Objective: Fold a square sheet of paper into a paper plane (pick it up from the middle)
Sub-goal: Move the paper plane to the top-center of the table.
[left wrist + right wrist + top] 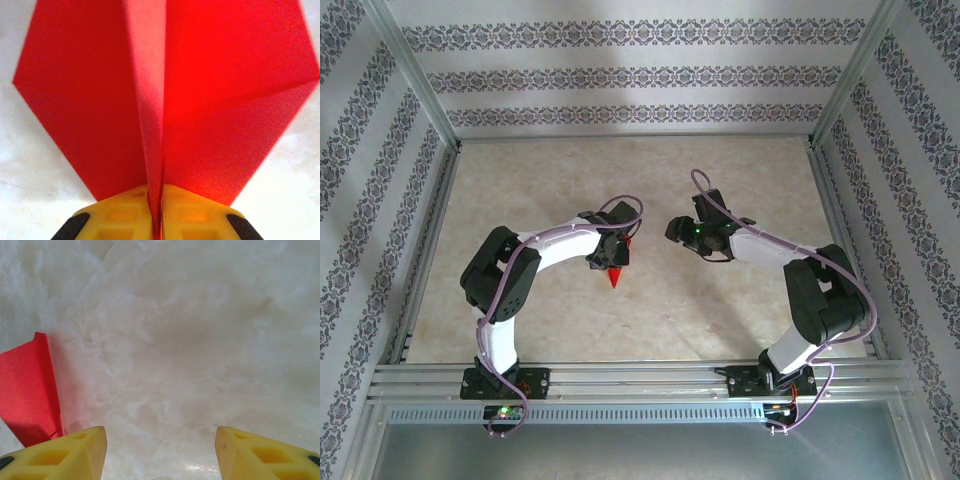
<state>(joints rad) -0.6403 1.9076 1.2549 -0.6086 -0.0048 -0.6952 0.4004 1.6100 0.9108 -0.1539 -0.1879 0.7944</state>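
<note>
— How is the light over your surface?
— Soft and even, coming from above. My arms throw only faint shadows. The far wall is washed paler in a patch near its middle.
— And at your left claw?
— The paper plane sits so close that it glows an oversaturated red. Its edges are soft and out of focus, and the surface behind burns out to white.
— Your right claw?
— Greyer and dimmer there. A broad soft shadow lies mid-frame, a small glare spot sits low between my fingers, and a pink tint spills beside the paper plane.
</note>
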